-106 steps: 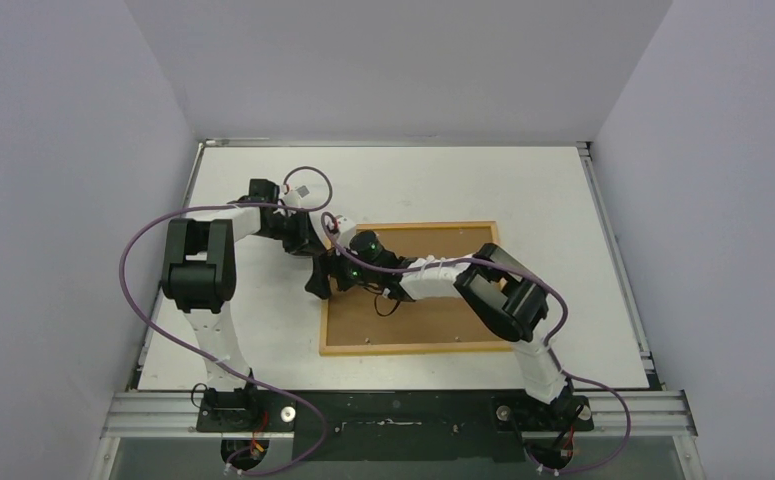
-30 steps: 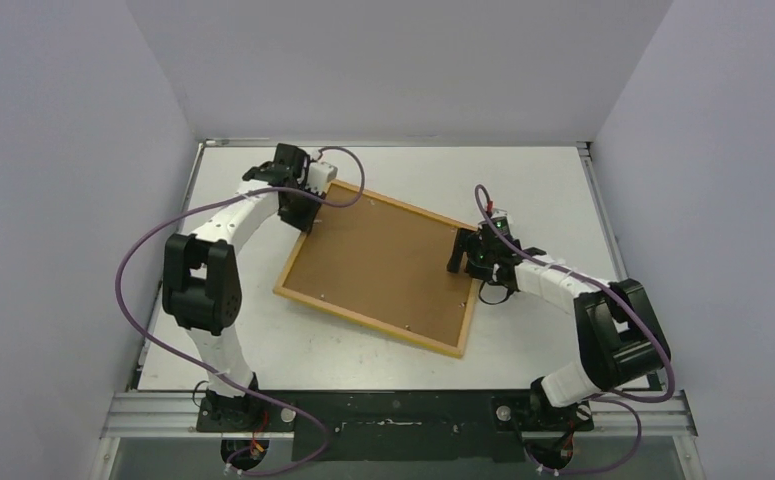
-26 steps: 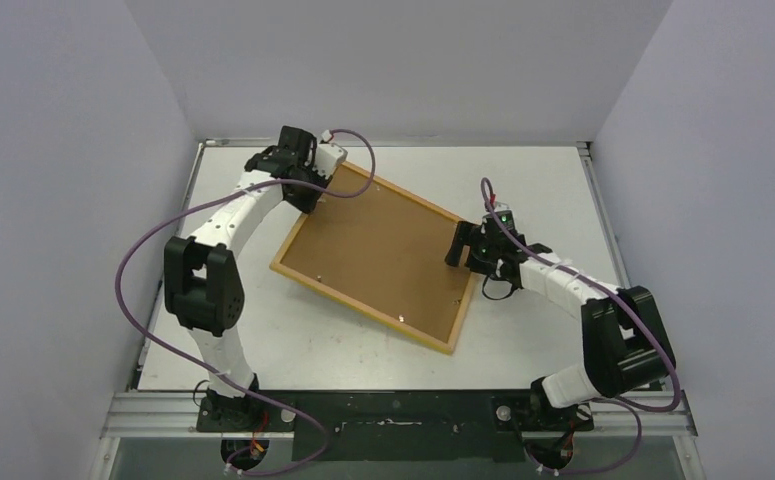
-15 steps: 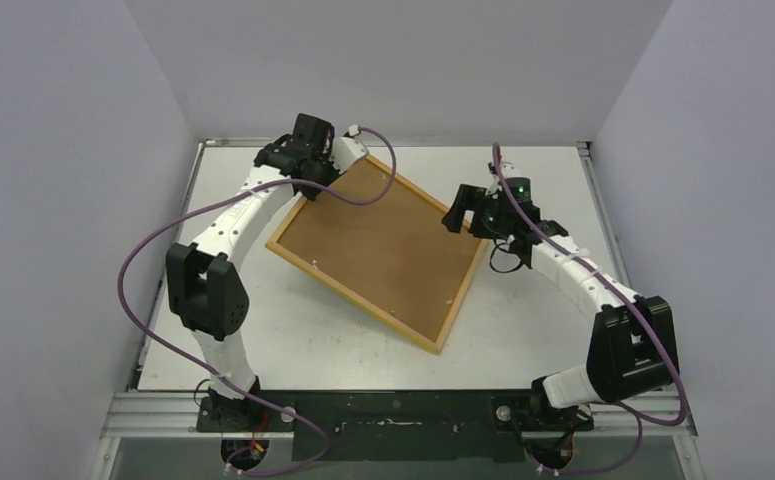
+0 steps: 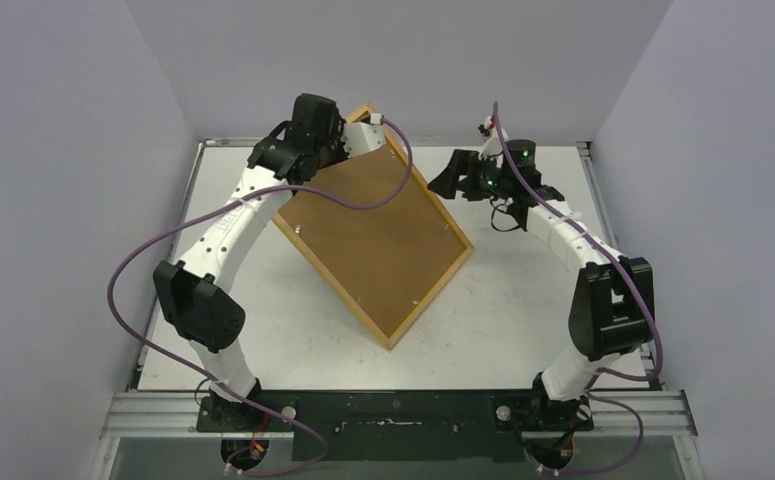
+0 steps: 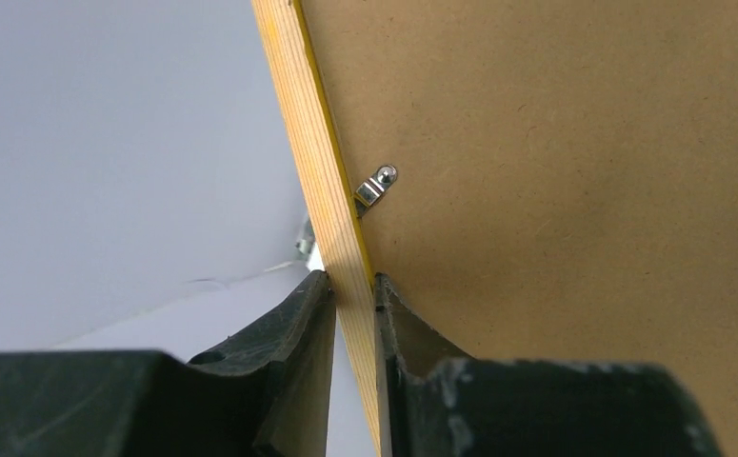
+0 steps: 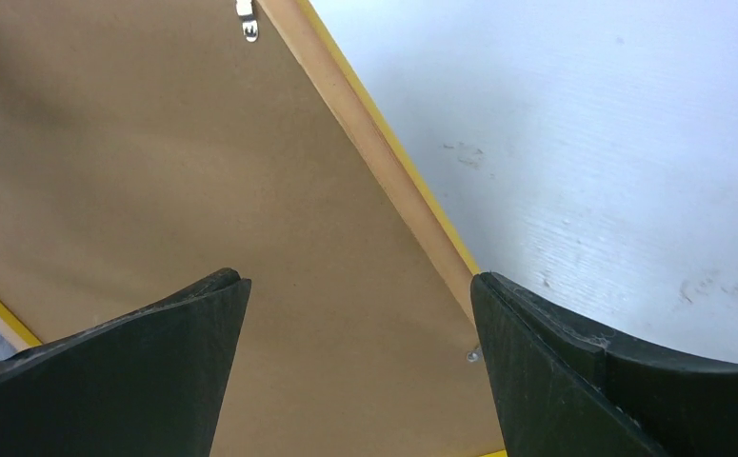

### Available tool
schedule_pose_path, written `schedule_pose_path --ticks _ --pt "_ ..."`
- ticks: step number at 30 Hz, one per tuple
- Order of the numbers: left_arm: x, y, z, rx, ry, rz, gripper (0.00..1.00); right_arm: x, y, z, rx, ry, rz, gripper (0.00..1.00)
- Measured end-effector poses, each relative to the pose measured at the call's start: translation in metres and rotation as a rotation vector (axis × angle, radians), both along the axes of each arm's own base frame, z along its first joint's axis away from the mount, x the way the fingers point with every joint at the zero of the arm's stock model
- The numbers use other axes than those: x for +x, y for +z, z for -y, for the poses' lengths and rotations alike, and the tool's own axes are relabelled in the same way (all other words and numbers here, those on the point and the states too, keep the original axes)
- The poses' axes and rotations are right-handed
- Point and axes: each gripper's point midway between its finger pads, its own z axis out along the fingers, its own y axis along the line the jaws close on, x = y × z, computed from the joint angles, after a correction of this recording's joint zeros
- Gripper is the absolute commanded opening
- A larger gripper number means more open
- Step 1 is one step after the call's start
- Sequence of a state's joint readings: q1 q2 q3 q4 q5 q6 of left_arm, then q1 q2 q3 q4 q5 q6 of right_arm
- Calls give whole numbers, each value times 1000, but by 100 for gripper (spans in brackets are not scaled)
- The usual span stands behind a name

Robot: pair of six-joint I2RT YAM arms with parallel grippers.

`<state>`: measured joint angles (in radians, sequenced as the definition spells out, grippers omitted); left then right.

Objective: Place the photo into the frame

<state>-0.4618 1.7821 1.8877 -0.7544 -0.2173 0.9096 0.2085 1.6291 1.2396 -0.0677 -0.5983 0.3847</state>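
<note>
**Item 1: frame** (image 5: 428, 298)
- Pos.: centre of table (image 5: 523, 300), stood up at a steep tilt. Far corner is raised to the back wall; near corner looks down on the table top.
- Back side faces the overhead cam. Pale wood rim, w/ a thin yellow line along one edge in both wrist views (image 6: 322, 171) (image 7: 381, 162).

**Item 2: backing panel** (image 5: 373, 230)
- Brown fibreboard seated inside the rim, filling the whole back (image 6: 584, 190) (image 7: 155, 171).
- Small metal clip (image 6: 374, 188) at the rim near the L fingers. Another clip (image 7: 246, 24) at the top of the R wrist view.

**Item 3: L gripper** (image 5: 353, 120)
- At the frame's raised far corner.
- Clenched on the wood rim (image 6: 350, 286), one finger (image 6: 298, 324) each side of it, both touching. Grasping the frame.

**Item 4: R gripper** (image 5: 441, 183)
- Just beside the frame's upper R edge, a little R of the table's centre.
- Released: fingers (image 7: 555, 371) spread wide, nothing between them (image 7: 355, 281). Panel and rim show through the gap.
- Contact w/ the frame: can't tell.
</note>
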Motion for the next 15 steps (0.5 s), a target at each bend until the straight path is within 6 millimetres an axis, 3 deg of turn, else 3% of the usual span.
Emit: schedule_pose_path --ticks 6,11,15 --pt "-13 51 14 32 -113 156 0 8 -2 -8 65 139 28 90" --pt "-39 81 31 53 -222 261 0 19 19 -3 163 235 183 90" --pt "-47 105 45 48 -282 346 0 31 29 -9 242 331 277 90"
